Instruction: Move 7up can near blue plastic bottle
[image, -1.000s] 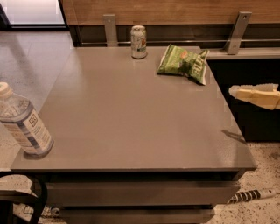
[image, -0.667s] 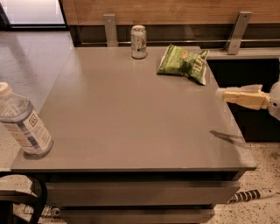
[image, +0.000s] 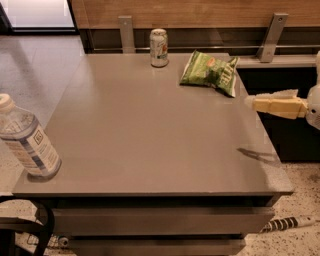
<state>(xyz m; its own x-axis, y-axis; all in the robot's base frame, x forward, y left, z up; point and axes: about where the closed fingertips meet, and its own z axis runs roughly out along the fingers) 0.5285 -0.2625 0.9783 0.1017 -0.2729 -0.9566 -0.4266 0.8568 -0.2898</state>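
Silver-white, the 7up can (image: 159, 47) stands at the far edge of the table (image: 150, 145), well apart from the blue plastic bottle (image: 27, 137) at its near-left corner, so we judge this the approach, with our gripper (image: 251, 102) off the right edge, open or closed we cannot tell, next needing to reach the can.

7up can (image: 159, 47) at table (image: 150, 135) rear, blue plastic bottle (image: 27, 140) front-left, pincer (image: 251, 102) over right edge.
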